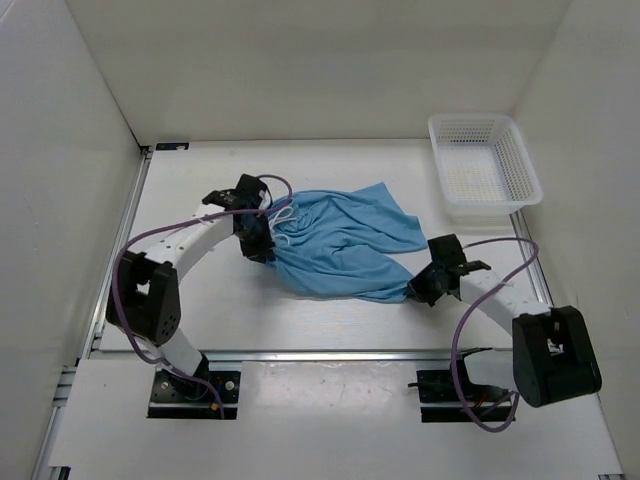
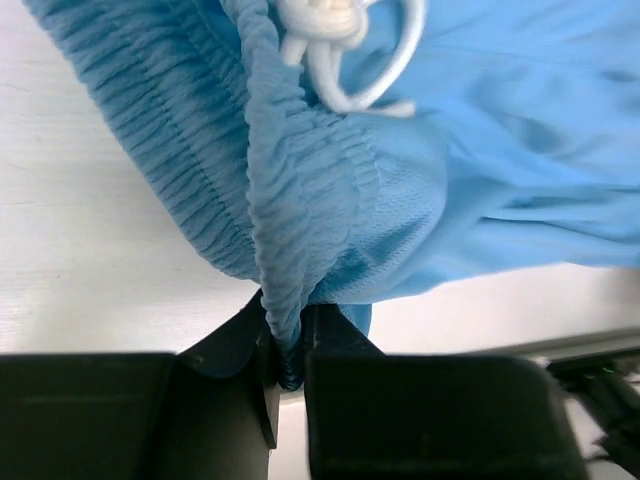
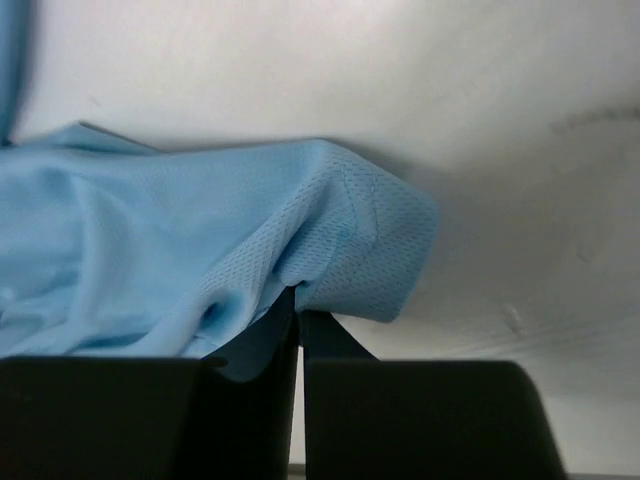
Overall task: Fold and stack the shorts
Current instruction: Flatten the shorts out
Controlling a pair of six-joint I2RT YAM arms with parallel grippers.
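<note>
My left gripper [image 2: 289, 362] is pinching the shorts [image 1: 345, 245] by the gathered waistband [image 2: 300, 190]. A fold of the elastic runs down between my two fingers, which are pressed together on it. Just beyond my fingertips and a little to their right hangs the knotted white drawstring [image 2: 335, 40]. The rest of the cloth spreads away to the right of this hand, rumpled on the table [image 1: 330, 325].

My right gripper [image 3: 298, 318] is clamped on a hem corner of one leg. The thin mesh cloth bunches above my fingertips and trails off to the left of that hand. The shorts lie between my two hands, slack from one to the other and not folded. The white basket [image 1: 492, 210] stands well beyond my right hand, apart from the shorts.
</note>
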